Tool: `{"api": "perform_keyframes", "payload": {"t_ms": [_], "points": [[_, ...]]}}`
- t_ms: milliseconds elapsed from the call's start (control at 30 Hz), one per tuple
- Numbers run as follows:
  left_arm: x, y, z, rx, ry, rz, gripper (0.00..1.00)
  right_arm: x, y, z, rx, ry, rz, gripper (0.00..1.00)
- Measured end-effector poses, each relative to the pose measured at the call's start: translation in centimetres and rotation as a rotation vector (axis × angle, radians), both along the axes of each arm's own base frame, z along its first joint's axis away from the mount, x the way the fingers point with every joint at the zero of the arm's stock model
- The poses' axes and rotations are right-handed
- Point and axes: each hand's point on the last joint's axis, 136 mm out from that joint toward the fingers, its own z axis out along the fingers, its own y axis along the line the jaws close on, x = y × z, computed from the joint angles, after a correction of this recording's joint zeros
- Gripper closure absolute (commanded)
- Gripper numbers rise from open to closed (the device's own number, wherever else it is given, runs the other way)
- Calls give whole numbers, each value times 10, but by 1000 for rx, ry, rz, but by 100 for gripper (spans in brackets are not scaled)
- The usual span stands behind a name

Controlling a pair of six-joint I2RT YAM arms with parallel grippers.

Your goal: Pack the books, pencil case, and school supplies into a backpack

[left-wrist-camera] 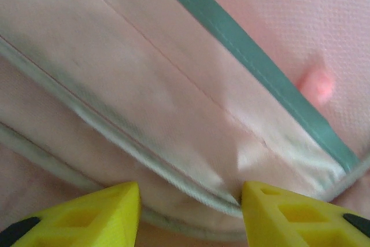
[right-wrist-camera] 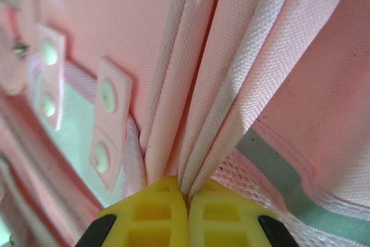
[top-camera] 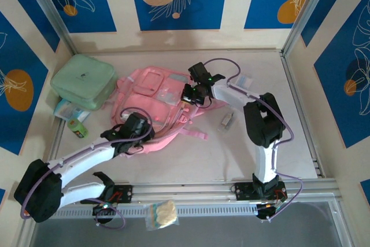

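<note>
The pink backpack (top-camera: 155,99) lies flat in the middle of the table, its clear-fronted pockets facing up. My left gripper (top-camera: 136,129) is at its near left edge. In the left wrist view the left gripper (left-wrist-camera: 191,194) has its yellow fingers (left-wrist-camera: 272,212) half apart, with a thick piped fold of the backpack (left-wrist-camera: 173,114) filling the gap. My right gripper (top-camera: 191,93) is at the bag's right side. There the right gripper (right-wrist-camera: 186,188) is shut on pleated pink fabric of the backpack (right-wrist-camera: 191,85). A flat white piece with blue marks (top-camera: 244,80), perhaps the pencil case, lies behind the right arm. The books are out of view.
A mint-green zip case (top-camera: 84,82) sits at the back left with a pale blue packet (top-camera: 70,110) under its near edge. A small green tube (top-camera: 77,127) is in front of it. A small grey-white item (top-camera: 226,121) lies right of the backpack. Walls close in the table.
</note>
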Motion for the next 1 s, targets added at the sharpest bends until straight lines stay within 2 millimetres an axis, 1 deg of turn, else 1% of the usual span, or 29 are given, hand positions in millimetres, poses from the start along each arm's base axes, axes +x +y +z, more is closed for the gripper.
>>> {"api": "perform_keyframes", "payload": {"t_ms": [100,167,300,367,433,533,633,700,733,800,833,933,1000], "points": [[16,16,1,0,-21,42,51,-14,0,13,40,-21,16,100],[25,26,3,1,-33,61,50,-24,-1,16,55,-16,17,100],[39,43,7,31,-40,66,49,-42,-3,15,93,3,-11,100],[47,47,14,51,-44,56,48,-47,-3,14,110,17,-39,100],[52,48,24,63,-50,40,46,-48,-1,14,122,21,-74,100],[53,46,41,50,-63,18,42,-50,-1,17,151,21,-140,100],[41,43,60,23,-79,3,40,-52,-2,21,181,26,-201,100],[33,37,75,-2,-99,-9,39,-53,-1,23,194,33,-229,100],[27,30,83,-19,-110,-25,39,-53,0,25,201,33,-242,100],[15,12,92,-50,-124,-67,38,-53,1,28,211,36,-266,100],[7,-2,95,-69,-126,-101,38,-53,1,29,215,39,-278,100],[-15,-44,92,-105,-102,-204,38,-56,1,29,223,51,-303,100],[-24,-70,87,-94,-77,-255,36,-59,1,29,229,62,-318,100]]}}
